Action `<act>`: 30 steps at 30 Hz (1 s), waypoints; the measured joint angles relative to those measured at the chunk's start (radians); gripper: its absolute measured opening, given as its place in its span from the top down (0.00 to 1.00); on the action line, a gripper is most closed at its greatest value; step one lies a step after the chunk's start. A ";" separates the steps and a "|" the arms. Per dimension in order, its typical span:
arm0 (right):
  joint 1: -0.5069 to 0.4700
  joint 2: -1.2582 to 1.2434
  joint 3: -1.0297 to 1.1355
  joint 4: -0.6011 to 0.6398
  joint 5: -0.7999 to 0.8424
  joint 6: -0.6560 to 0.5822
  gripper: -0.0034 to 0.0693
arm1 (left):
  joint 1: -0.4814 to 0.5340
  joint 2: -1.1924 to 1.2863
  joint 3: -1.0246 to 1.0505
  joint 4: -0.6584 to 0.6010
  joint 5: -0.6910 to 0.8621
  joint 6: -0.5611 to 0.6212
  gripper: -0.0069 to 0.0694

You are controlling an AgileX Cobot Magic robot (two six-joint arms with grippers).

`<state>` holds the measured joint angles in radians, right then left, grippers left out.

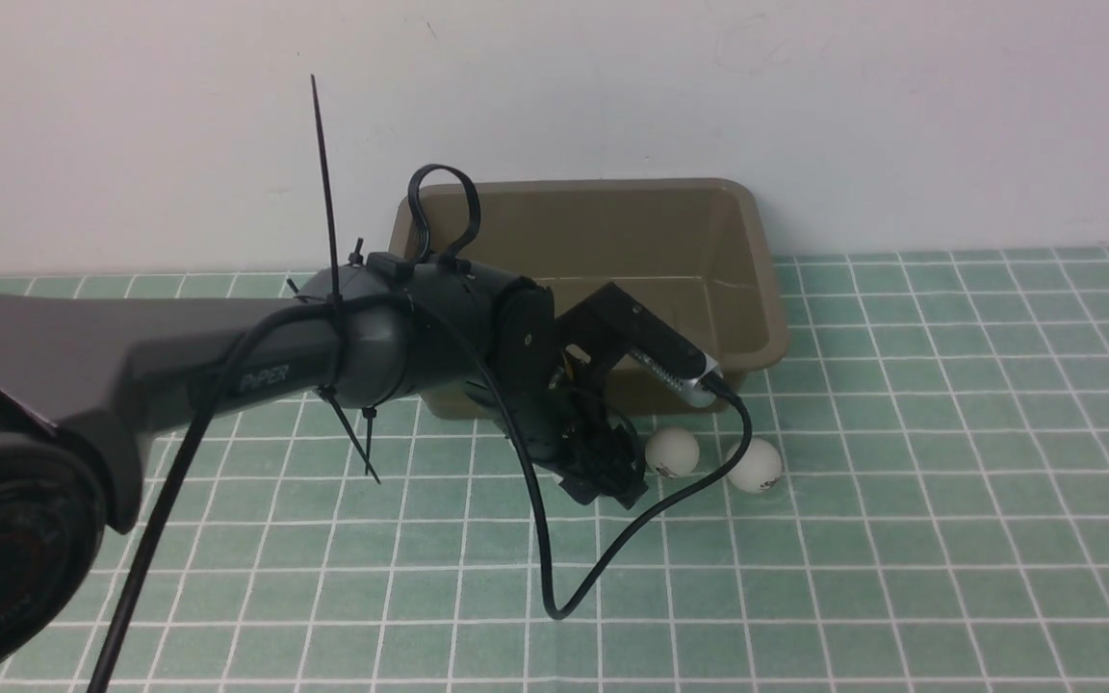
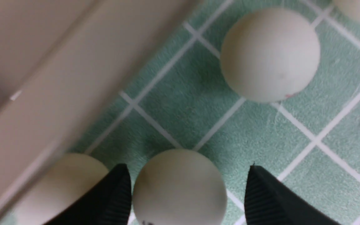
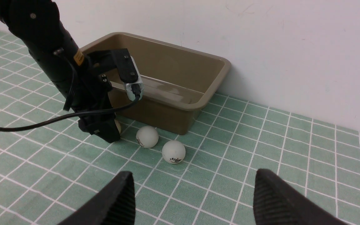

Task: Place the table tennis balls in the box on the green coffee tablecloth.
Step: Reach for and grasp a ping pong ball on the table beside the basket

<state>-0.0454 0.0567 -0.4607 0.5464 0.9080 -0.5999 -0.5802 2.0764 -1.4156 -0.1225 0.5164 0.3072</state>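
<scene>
**Front, left-wrist and right-wrist views; 12 o'clock points away from the robot.** A green checked cloth [image 1: 901, 577] with thin white lines covers the surface from the near edge to a plain white wall [image 1: 805, 96] at 12 o'clock. Nearest, the right jaws stand apart above bare cloth, holding nothing. The left arm [image 1: 179, 356] enters from 9 o'clock and crosses the middle. It is bound with black zip ties [image 1: 322, 164], and a black cable [image 1: 562, 614] hangs from it in a loop toward 6 o'clock. The arm and its wrist camera [image 1: 660, 351] hide the near-left corner and part of the front wall of the box [image 1: 612, 241]. The left jaws point down at the cloth, apart, with one white ball [image 2: 180, 184] between them; one jaw sits close against it and the other stands clear. A second ball [image 2: 64, 184] lies just beside the box, partly hidden by a jaw. At 3 o'clock of the left jaws lies a third ball [image 1: 672, 451], with a fourth ball [image 1: 756, 466] near it at its 3 o'clock. Both are just in front of the box. The brown box stands upright on the cloth, close to the wall.
</scene>
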 joint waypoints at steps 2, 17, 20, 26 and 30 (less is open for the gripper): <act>0.000 0.000 0.000 0.000 0.000 0.000 0.31 | 0.000 0.007 0.000 0.003 0.001 0.000 0.34; 0.000 0.000 0.000 0.000 -0.021 0.000 0.31 | -0.001 0.010 -0.005 0.003 0.028 0.001 0.45; 0.000 0.000 0.000 0.000 -0.022 0.000 0.31 | -0.001 0.005 -0.008 0.002 0.060 0.001 0.45; 0.000 0.000 0.000 0.000 -0.023 -0.010 0.31 | -0.001 -0.046 -0.003 -0.013 0.164 0.031 0.45; 0.000 0.000 0.000 0.000 -0.023 -0.015 0.32 | -0.001 -0.116 -0.003 -0.060 0.166 0.089 0.45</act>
<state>-0.0454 0.0567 -0.4607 0.5464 0.8852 -0.6146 -0.5814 1.9601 -1.4183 -0.1822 0.6823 0.3958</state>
